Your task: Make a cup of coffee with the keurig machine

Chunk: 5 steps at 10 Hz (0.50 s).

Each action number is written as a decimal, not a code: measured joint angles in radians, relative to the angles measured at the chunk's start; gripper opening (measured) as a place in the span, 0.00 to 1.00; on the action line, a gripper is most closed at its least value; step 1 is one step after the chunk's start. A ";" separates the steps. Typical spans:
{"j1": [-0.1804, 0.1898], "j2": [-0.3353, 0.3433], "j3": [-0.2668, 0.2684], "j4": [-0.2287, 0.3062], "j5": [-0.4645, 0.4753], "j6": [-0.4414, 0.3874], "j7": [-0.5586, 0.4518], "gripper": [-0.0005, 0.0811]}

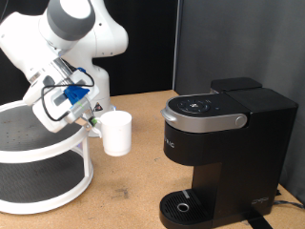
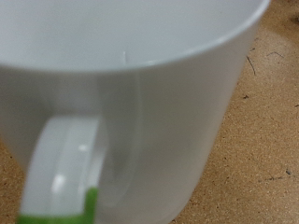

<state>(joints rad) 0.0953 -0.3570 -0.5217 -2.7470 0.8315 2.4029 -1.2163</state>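
Closest to us, in the wrist view, the cup [image 2: 140, 103] fills nearly the whole picture: a plain white wall, its handle with a green gripper fingertip on it, and a bit of brown board beside it. We cannot see inside it, so whether it is empty stays unknown.

In the exterior view, starting at the left, a white two-tier round stand [image 1: 43, 157] sits under the arm. The gripper [image 1: 92, 122] is next, its fingers clenched on the cup's [image 1: 117, 133] handle side; the cup hangs upright above the table [image 1: 133, 196], between the stand and the machine. Further right stands the keurig machine [image 1: 224, 153], lid down, its round drip tray [image 1: 181, 205] bare.

We judge the task early: the cup is in hand but not yet on the tray, and no brewing shows.
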 joint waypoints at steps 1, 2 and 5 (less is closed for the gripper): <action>0.015 0.029 0.000 0.000 0.030 0.021 -0.025 0.09; 0.029 0.060 0.000 0.000 0.061 0.040 -0.050 0.09; 0.057 0.155 0.000 0.016 0.146 0.062 -0.114 0.09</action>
<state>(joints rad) 0.1524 -0.2024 -0.5217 -2.7312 0.9779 2.4648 -1.3301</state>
